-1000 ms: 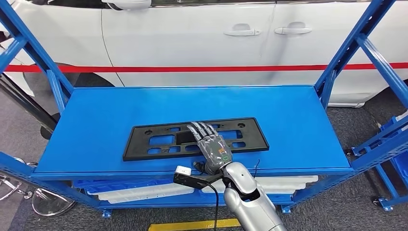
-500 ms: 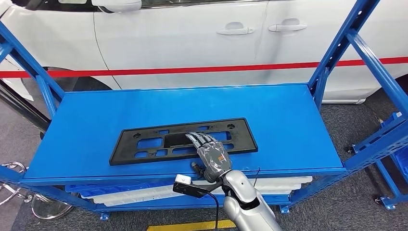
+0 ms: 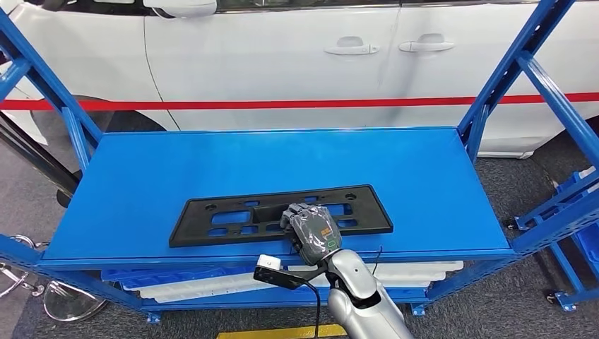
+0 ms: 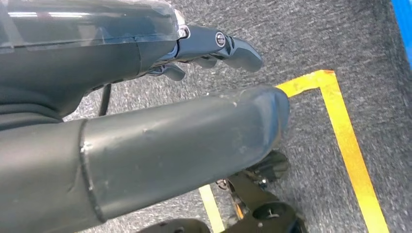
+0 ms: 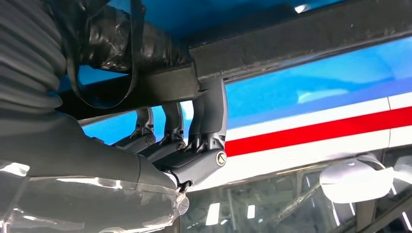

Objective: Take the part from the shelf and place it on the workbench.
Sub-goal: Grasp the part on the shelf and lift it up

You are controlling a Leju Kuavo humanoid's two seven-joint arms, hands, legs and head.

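Observation:
The part is a long flat black plastic frame (image 3: 226, 215) with several cutouts, lying on the blue shelf top (image 3: 282, 159) near its front edge. My right hand (image 3: 311, 229) sits on the frame's right half, fingers curled down through a cutout around its front bar. Seen from the right wrist, the dark fingers (image 5: 209, 116) hook over the black bar (image 5: 301, 39), with the thumb on its other side. My left hand (image 4: 160, 111) hangs over the grey floor and holds nothing, its thumb (image 4: 184, 141) apart from the fingers (image 4: 233, 48).
A white car (image 3: 282, 63) with a red stripe stands close behind the shelf. Blue uprights (image 3: 508, 78) rise at both ends. White parts (image 3: 205, 282) lie on the lower shelf. Yellow tape (image 3: 282, 330) marks the floor in front, and a blue rack (image 3: 572, 212) stands at right.
My right hand's fingers, stretched flat on the frame before, have curled closed around its front bar, and the hand has drawn back a little toward the shelf edge. The camera shifted slightly.

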